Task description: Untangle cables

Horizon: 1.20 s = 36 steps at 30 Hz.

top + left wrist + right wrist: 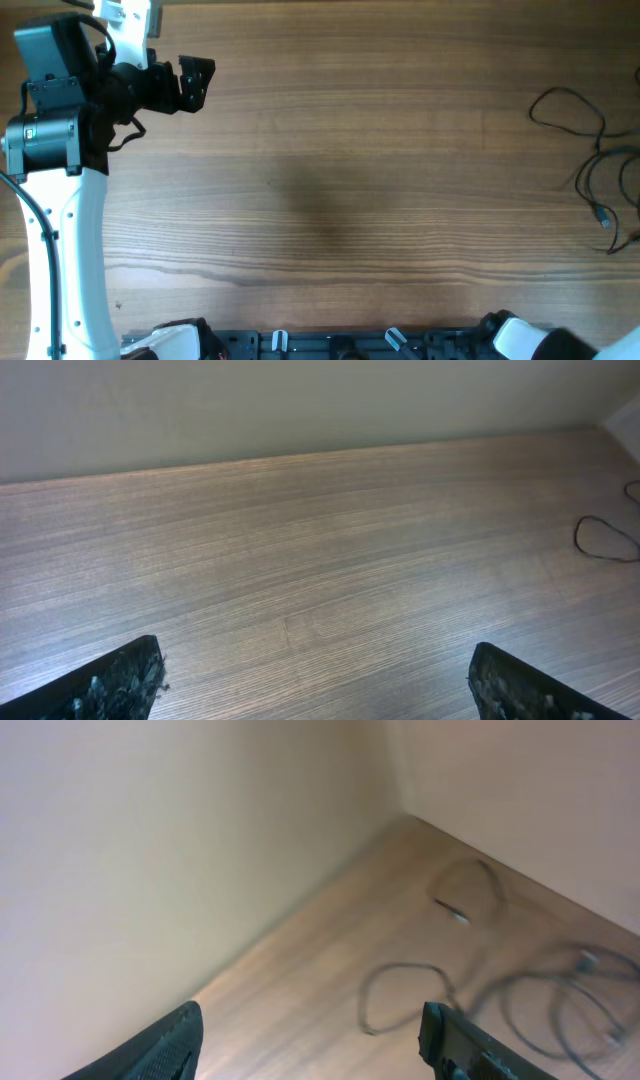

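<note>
**Item: cables** [595, 150]. Thin black cords, matte and limp, lying in loose overlapping loops flat on the table. One loop is an open oval and the others cross in a slack tangle. One small plug end [603, 217] shows a pale metallic tip. How many cords there are cannot be told.

**Location.** Well ahead of and far below the right gripper [315, 1040], beyond its fingertips and mostly off to its right side, with nothing between the jaws. Well apart from the left gripper [205, 82], far ahead of its jaws and off to their right.

**Jaws.** The left pair is spread fully wide and holds nothing. The right pair is parted, clearly apart, and holds nothing.

**Fingers** [120, 680]. Black and blunt-tipped, with a rough, scuffed surface.

**Table** [350, 180]. Brown wood-grain top with fine straight streaks and a low sheen.

**Walls** [150, 840]. Plain, pale and smooth, meeting at a corner behind the cables.
</note>
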{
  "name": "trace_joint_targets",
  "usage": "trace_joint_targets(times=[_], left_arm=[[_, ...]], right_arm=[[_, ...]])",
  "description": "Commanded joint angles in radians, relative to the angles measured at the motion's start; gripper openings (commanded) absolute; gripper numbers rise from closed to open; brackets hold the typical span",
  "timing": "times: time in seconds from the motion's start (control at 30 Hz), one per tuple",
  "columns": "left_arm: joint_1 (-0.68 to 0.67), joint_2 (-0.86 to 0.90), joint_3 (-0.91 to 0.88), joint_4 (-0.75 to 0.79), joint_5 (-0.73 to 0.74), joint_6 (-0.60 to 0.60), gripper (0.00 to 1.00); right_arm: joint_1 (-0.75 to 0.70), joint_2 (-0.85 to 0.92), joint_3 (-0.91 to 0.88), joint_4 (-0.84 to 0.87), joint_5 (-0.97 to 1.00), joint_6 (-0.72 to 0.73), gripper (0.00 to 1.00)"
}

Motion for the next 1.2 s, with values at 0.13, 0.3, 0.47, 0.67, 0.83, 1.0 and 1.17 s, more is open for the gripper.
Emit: trace_joint_targets(times=[0.13,0.3,0.47,0.67,0.83,1.0,1.17], left_arm=[[0.000,-0.022,-0.004,0.004,0.008,0.019,1.00],[0.000,-0.022,-0.004,0.009,-0.005,-0.013,1.00],[0.000,-0.022,-0.004,0.018,-0.045,-0.025,1.00],[0.000,-0.022,-0.004,0.050,-0.177,-0.148,1.00],[0.000,-0.019,-0.004,0.060,-0.294,-0.162,1.00],[-0.002,0.015,-0.004,0.061,-0.390,-0.161,1.00],[-0.039,0.110,-0.004,0.065,-0.395,-0.161,1.00]], right_arm=[[0.237,-0.078,0.004,0.019,0.086,-0.017,0.74],[0.445,-0.057,0.004,0.025,0.202,-0.018,0.75],[0.657,0.011,0.004,0.043,0.361,-0.019,0.80],[0.788,0.153,0.004,0.043,0.446,-0.021,0.84],[0.805,0.275,0.004,0.048,0.446,-0.020,0.84],[0.805,0.343,0.004,0.050,0.446,-0.036,0.84],[0.805,0.381,0.003,0.050,0.446,-0.043,0.84]])
